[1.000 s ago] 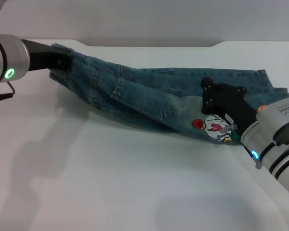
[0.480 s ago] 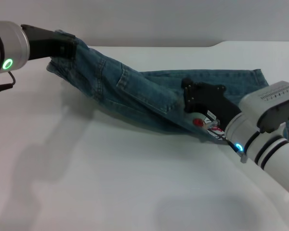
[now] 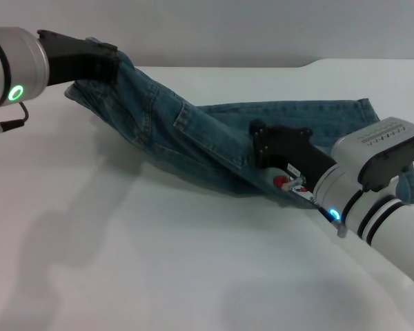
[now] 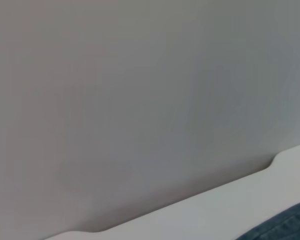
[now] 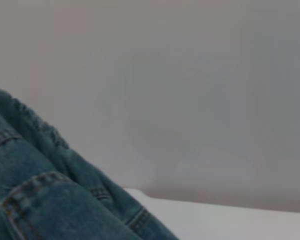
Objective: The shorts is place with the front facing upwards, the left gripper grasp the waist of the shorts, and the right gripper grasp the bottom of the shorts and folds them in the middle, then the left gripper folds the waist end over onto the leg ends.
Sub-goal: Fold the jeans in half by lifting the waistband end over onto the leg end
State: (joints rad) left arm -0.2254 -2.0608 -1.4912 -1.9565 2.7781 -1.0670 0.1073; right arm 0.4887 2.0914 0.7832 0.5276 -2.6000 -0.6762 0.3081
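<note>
The blue denim shorts [image 3: 193, 138] stretch across the white table from upper left to right. My left gripper [image 3: 112, 62] is shut on the waist of the shorts [image 3: 90, 93] and holds that end up off the table at the far left. My right gripper [image 3: 259, 143] lies on the denim near the middle, just above the red-white cartoon patch [image 3: 283, 181], and seems shut on the cloth. The leg ends [image 3: 364, 110] lie flat at the far right. Denim [image 5: 45, 200] with seams and a gathered edge fills the near side of the right wrist view. Only a corner of denim [image 4: 290, 225] shows in the left wrist view.
The white table [image 3: 159, 262] spreads wide in front of the shorts. Its back edge [image 3: 262, 65] meets a plain grey wall with a small step at the right. My right arm [image 3: 379, 200] crosses the table's right side.
My left gripper has lifted the waist higher and a little rightward. My right gripper has slid left along the shorts, and the patch and leg ends have shifted left with it.
</note>
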